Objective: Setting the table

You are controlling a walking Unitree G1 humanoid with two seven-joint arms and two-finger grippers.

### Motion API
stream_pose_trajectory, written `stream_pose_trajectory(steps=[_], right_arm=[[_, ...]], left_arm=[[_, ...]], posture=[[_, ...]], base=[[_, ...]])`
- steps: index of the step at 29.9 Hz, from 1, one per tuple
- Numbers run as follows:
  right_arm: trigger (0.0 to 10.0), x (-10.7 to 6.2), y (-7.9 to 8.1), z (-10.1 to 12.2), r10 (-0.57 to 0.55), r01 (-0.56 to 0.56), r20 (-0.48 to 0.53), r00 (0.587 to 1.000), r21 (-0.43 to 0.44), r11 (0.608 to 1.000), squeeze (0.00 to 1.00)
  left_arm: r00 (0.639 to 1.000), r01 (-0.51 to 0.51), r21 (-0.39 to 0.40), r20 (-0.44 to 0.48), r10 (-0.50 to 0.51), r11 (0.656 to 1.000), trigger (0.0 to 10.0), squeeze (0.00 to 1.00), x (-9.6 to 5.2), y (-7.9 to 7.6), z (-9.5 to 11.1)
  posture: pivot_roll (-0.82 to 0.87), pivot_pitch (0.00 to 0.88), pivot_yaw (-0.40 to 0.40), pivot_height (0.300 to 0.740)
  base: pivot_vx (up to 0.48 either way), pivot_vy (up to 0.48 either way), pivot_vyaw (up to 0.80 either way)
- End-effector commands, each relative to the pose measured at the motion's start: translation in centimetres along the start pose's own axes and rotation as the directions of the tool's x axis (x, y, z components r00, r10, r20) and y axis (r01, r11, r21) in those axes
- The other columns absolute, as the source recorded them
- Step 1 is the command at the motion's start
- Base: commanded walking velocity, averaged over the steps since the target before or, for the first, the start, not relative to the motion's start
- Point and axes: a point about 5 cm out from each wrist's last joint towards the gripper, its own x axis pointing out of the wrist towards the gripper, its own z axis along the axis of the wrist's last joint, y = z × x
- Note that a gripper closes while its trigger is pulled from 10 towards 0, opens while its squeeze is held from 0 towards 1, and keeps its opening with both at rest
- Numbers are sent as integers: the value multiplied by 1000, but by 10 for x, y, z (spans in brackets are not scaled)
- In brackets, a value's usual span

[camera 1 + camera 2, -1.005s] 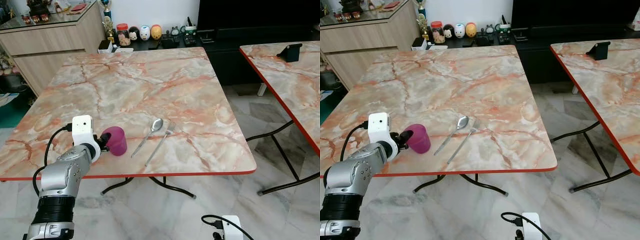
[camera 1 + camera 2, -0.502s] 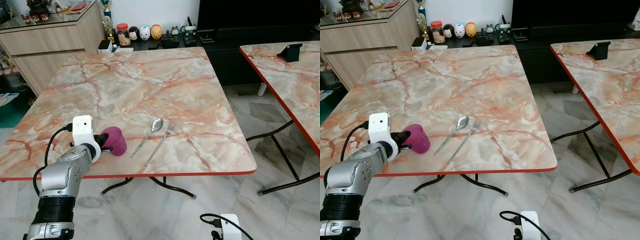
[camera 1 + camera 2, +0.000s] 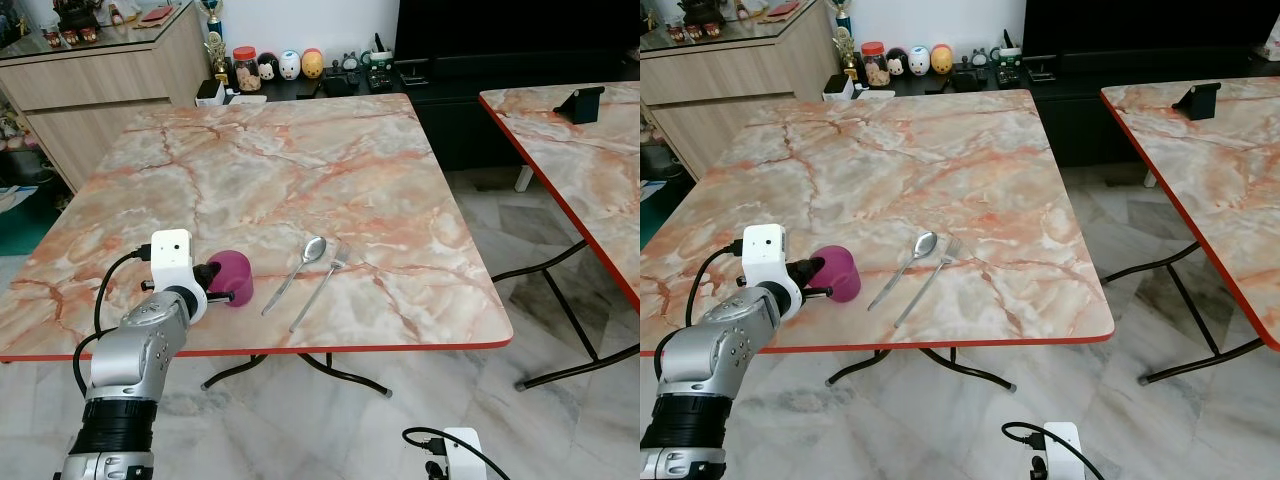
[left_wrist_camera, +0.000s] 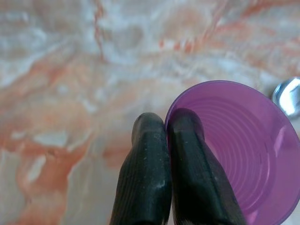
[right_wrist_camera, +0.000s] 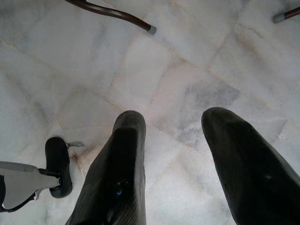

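Now we hold the purple cup (image 3: 233, 277) upright, so it is not set down yet. Our left fingers (image 4: 185, 154) pinch its rim beside the spoon (image 3: 298, 267) on the desk (image 3: 300, 170). Our right fingers (image 5: 126, 168) hang open above the floor (image 5: 164, 61).

A: Where is there room on the counter (image 3: 300, 150)?

B: The upper and middle stretch of the marble in the left eye view lies open, right across to its right edge.

A: What blocks the near edge?

B: At lower left the left tool (image 4: 165, 129) pinches the rim of a purple cup (image 3: 235, 273), held upright. Just right of it lie a spoon (image 3: 303, 260) and a fork (image 3: 325, 279), side by side, slanting toward the near edge.

A: And further off?

B: Jars and figurines (image 3: 290, 66) crowd the shelf past the far edge. A 2nd counter (image 3: 580, 160) stands at the right, with floor between. The right tool (image 5: 180, 164) hangs spread above the floor tiles (image 5: 187, 61).
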Motion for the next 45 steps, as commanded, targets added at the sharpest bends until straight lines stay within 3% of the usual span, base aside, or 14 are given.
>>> stream_pose_trajectory(steps=[1,4,10,23,33,45], right_arm=[[10000,-1,3,-5,7,-7,-15,1000,7,1000,0],[10000,-1,3,-5,6,-6,-17,1000,10,1000,0],[10000,-1,2,-6,1,-1,-20,1000,12,1000,0],[10000,-3,-7,-14,-20,21,-35,999,24,999,0],[10000,-2,-8,-7,-31,31,-7,999,60,998,0],[10000,-1,-8,-6,-43,45,-19,999,102,994,0]], left_arm=[[992,21,-14,124,-19,1000,10000,0,-5,-3,14],[975,33,-27,218,-26,999,10000,0,-10,-3,22],[948,-13,-21,318,19,1000,10000,0,-17,2,22],[887,-2,-17,461,9,1000,10000,0,-26,-8,25],[856,-30,-6,516,28,1000,10000,0,-24,-5,34],[833,-40,2,553,32,999,10000,0,-24,-6,40]], posture=[[-44,0,67,740],[-49,0,69,740],[-55,0,66,740],[-78,0,66,740],[-72,0,63,740],[-63,0,60,740]], base=[[0,0,0],[0,0,0],[0,0,0],[0,0,0],[0,0,0],[0,-427,-303]])
